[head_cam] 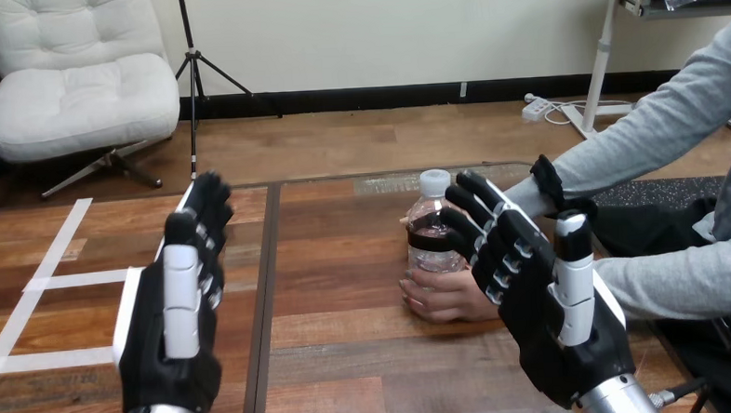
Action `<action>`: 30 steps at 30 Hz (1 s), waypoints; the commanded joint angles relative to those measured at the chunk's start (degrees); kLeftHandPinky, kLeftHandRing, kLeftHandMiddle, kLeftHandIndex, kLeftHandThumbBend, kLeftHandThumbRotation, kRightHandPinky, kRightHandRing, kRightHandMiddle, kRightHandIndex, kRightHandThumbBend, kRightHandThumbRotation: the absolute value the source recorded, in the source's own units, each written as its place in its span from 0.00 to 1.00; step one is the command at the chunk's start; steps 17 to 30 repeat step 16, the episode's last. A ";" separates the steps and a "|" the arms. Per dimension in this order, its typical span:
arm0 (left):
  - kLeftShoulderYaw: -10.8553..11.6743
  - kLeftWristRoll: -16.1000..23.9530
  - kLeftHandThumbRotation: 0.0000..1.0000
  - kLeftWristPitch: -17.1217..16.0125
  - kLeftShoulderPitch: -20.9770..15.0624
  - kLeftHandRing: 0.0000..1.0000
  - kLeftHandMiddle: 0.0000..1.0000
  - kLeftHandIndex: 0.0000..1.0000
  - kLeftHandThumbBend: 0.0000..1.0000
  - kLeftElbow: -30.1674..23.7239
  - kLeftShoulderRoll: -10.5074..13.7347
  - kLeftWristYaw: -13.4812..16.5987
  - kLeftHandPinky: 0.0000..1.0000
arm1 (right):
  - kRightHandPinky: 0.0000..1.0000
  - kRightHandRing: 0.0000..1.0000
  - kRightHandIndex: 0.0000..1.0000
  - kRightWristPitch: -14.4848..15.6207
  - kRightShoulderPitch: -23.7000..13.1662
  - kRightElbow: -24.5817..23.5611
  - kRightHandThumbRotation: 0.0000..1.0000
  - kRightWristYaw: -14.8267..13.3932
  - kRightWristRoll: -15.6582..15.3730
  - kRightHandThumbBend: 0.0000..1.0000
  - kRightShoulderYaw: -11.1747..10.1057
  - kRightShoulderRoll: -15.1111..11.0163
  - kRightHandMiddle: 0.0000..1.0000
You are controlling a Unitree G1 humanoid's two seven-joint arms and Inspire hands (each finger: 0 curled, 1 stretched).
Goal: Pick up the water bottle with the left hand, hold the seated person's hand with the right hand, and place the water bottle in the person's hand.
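The bottle (431,224) stands on the surface (350,356) with the person's hand (448,296) round its base; delivery seems done. The left hand (173,355), well left of the bottle, shows straight, empty fingers (181,298); the right hand (545,310), just right of it, likewise.

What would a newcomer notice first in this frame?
Two black-and-white robot hands dominate the foreground: the left hand open and empty over the left of the table, the right hand open at the right, fingers pointing toward the water bottle. The bottle stands upright mid-table, the person's hand round its base.
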 commanded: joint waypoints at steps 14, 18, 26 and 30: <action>-2.05 0.97 0.96 -2.87 -2.10 0.98 0.96 0.95 0.72 -6.21 -0.03 0.19 1.00 | 1.00 0.97 0.96 0.75 -3.86 -8.14 1.00 -0.02 2.20 0.91 -2.14 2.39 0.95; -2.11 0.97 0.96 -2.87 -2.07 0.98 0.96 0.95 0.72 -6.34 -0.07 0.24 1.00 | 1.00 0.97 0.96 0.90 -3.97 -8.13 1.00 -0.11 2.19 0.91 -2.28 2.41 0.95; -2.11 0.97 0.96 -2.87 -2.07 0.98 0.96 0.95 0.72 -6.34 -0.07 0.24 1.00 | 1.00 0.97 0.96 0.90 -3.97 -8.13 1.00 -0.11 2.19 0.91 -2.28 2.41 0.95; -2.11 0.97 0.96 -2.87 -2.07 0.98 0.96 0.95 0.72 -6.34 -0.07 0.24 1.00 | 1.00 0.97 0.96 0.90 -3.97 -8.13 1.00 -0.11 2.19 0.91 -2.28 2.41 0.95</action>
